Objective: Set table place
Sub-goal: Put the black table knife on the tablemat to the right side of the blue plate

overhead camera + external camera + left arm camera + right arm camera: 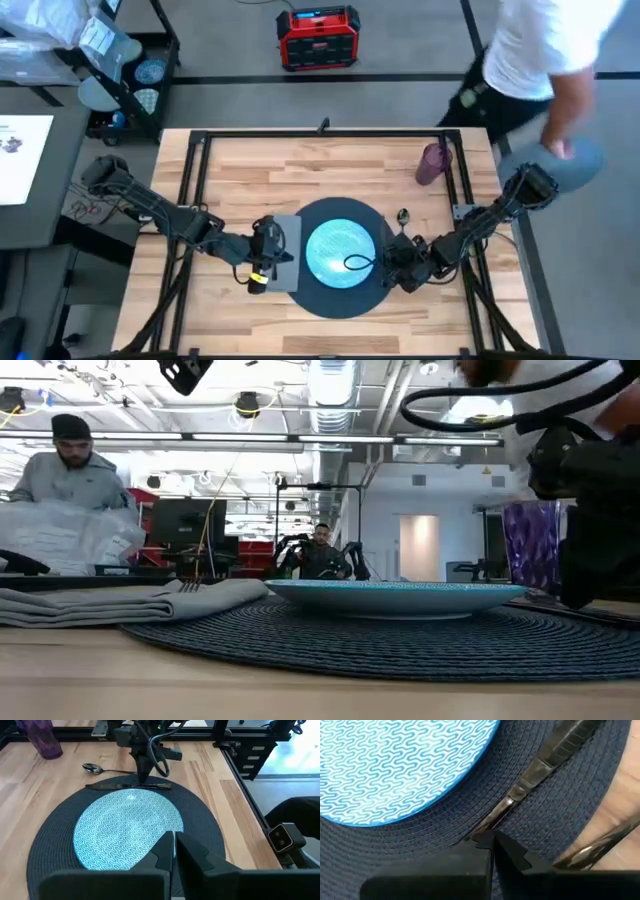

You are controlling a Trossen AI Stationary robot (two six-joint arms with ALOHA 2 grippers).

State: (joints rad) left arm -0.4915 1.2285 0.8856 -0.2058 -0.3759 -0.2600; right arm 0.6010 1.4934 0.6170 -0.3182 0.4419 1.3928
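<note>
Right now the right gripper (pixel 492 842) is pinched closed on the knife (pixel 540 765), beside the plate (pixel 395 765).

mat (pixel 300 290): dark grey woven | plate (pixel 340 250): teal wave-patterned | cup (pixel 434 163): purple

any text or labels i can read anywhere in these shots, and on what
No text can be read in any view.
Red box on the floor beyond the table: its display is too small to read.
White sheet on the side desk: print too blurred.
Plate, mat, cup: no lettering, patterns only.
</note>
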